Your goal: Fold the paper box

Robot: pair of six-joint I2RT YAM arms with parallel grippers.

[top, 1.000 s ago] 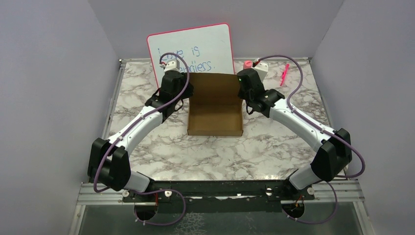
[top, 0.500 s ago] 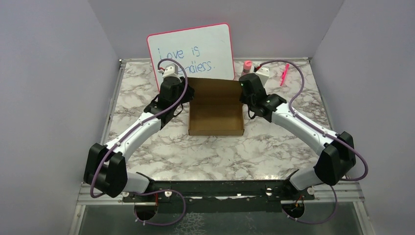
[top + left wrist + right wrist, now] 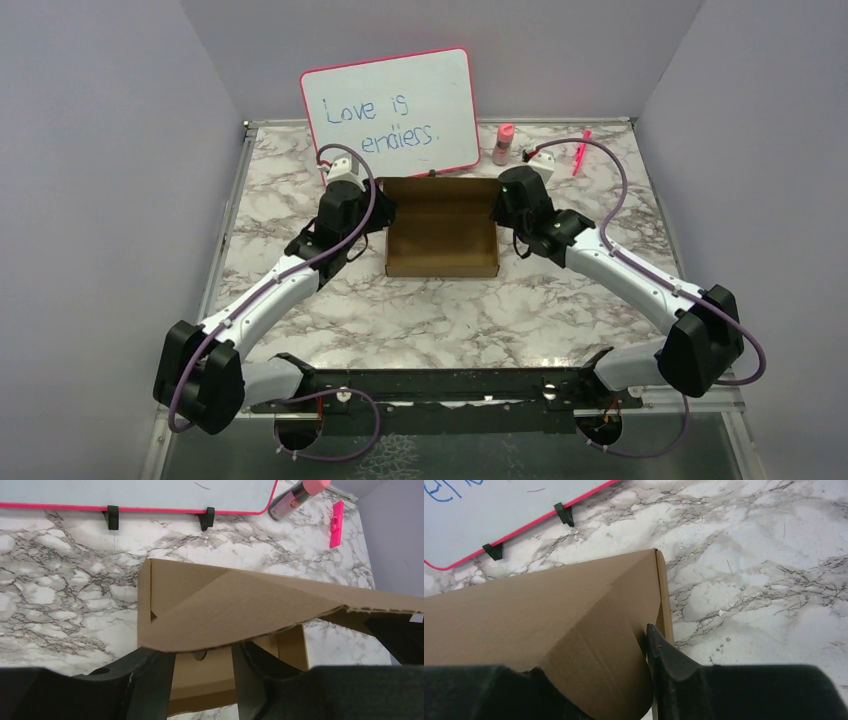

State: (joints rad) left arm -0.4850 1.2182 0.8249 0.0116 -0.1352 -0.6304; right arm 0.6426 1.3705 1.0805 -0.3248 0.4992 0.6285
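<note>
The paper box (image 3: 440, 228) is a shallow brown cardboard box in the middle of the marble table, its lid still raised at the back edge. My left gripper (image 3: 380, 205) is at the box's left side and my right gripper (image 3: 498, 207) at its right side. In the left wrist view the lid (image 3: 240, 610) juts over my left gripper (image 3: 202, 652), whose fingers (image 3: 150, 677) stand apart with the box's inside showing between them. In the right wrist view a rounded lid flap (image 3: 594, 630) fills the gap of my right gripper (image 3: 594, 655). Its right finger (image 3: 669, 665) touches the flap's edge and the jaws stand apart.
A pink-framed whiteboard (image 3: 395, 105) stands right behind the box. A pink-capped bottle (image 3: 503, 143) and a pink marker (image 3: 580, 152) lie at the back right. Grey walls close in the table on the left, right and back.
Both wrists have moved down and toward the near side, and the lid has come down with them. Both pairs of jaws have spread wider.
</note>
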